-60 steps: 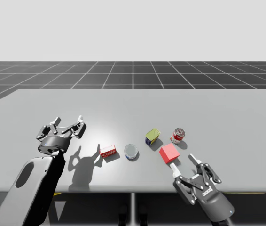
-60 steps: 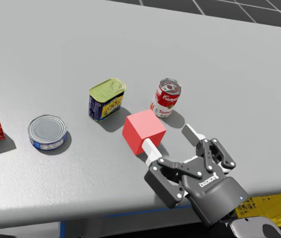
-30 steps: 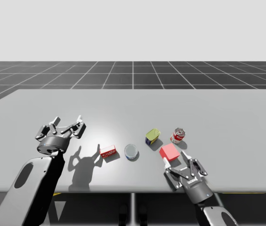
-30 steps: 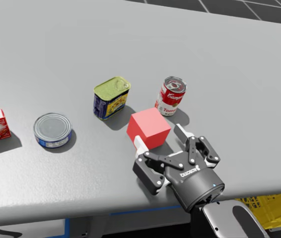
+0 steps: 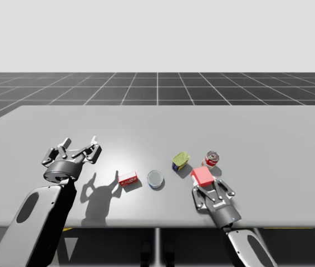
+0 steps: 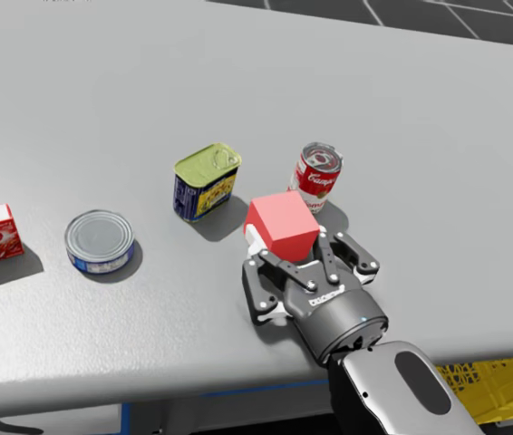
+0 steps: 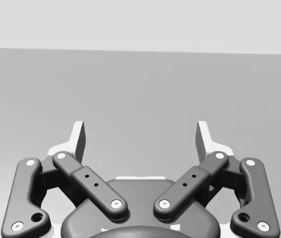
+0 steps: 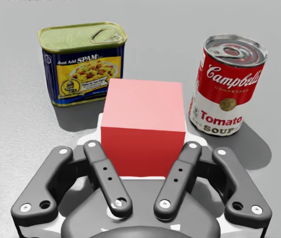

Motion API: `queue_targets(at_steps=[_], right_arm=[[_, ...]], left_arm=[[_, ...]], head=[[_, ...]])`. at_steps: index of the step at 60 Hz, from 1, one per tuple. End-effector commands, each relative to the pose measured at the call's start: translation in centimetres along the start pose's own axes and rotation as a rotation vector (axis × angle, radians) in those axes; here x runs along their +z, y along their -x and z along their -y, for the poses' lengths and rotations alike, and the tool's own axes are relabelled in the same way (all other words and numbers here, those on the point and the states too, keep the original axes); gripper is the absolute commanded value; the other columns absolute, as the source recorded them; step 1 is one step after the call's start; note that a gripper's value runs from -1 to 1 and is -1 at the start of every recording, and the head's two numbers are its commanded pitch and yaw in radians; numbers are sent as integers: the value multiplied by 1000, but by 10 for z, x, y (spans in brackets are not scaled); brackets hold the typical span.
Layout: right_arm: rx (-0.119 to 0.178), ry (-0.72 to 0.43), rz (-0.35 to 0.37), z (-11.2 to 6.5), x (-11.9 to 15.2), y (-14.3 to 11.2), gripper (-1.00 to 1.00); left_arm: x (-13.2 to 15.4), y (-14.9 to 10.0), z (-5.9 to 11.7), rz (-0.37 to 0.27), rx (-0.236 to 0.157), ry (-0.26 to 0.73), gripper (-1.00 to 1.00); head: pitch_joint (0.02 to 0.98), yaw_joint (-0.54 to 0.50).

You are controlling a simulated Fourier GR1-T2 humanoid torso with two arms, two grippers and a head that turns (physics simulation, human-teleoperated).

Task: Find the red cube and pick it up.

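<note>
Right hand (image 8: 143, 141) apparently clamps the red cube (image 8: 143, 119); left hand (image 7: 141, 138) spread wide

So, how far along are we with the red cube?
Done: the red cube is found and reached. In hand: my right gripper is shut on it, fingers against two sides. Left: the lift; I cannot tell whether it is off the table yet. My left gripper hangs open, well apart.
</note>
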Motion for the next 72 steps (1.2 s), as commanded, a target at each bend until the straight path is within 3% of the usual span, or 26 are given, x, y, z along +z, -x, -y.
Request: queue_targets(at_steps=[1,13,32,41,59,72], right_arm=[[19,64,-47,0,6,13,1000],[23,68,-68,2,11,12,1000],[30,57,-68,1,14,14,1000],[37,59,-53,2,16,11,1000],[38,68,69,-5,26,-37,1000],[22,83,167,-4,26,-80,1000]], left_arm=[[0,0,0,0,0,0,-1000],[0,0,0,0,0,0,-1000],[0,0,0,0,0,0,-1000],[0,0,0,0,0,0,-1000],[0,0,0,0,0,0,-1000],[0,0,0,0,0,0,-1000]], head=[[880,-277],[817,-290],[564,-316],[511,-318],[498,-324],[492,-336]])
